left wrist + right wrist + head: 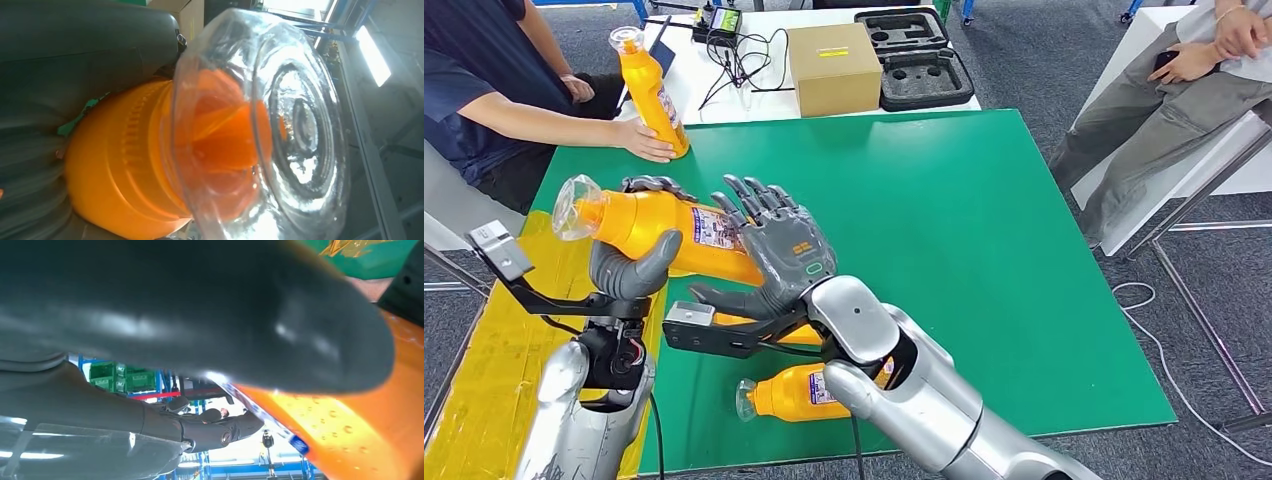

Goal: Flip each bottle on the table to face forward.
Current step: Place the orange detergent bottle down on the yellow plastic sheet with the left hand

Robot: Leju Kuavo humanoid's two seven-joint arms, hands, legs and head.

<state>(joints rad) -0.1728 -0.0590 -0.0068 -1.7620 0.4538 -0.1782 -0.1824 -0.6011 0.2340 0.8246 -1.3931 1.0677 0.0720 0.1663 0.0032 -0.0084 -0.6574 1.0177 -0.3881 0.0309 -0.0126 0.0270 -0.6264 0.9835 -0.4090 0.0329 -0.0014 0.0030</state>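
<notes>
An orange bottle [649,220] with a clear cap [280,125] lies sideways in the air above the green table [984,230], cap toward the left. My left hand [629,265] grips it near the neck, thumb up its side. My right hand [779,250] lies over the labelled end, fingers spread across the label and thumb underneath; the right wrist view has the thumb [200,305] against the orange body [360,440]. A second orange bottle [789,393] lies on its side near the front edge, partly under my right arm. A third bottle [652,92] stands upright at the back left.
A person at the back left has a hand [644,140] on the upright bottle. Behind the mat are a cardboard box [832,68], a black foam case [914,55] and cables. Another person sits at the right [1164,110]. Yellow sheeting [484,370] covers the left side.
</notes>
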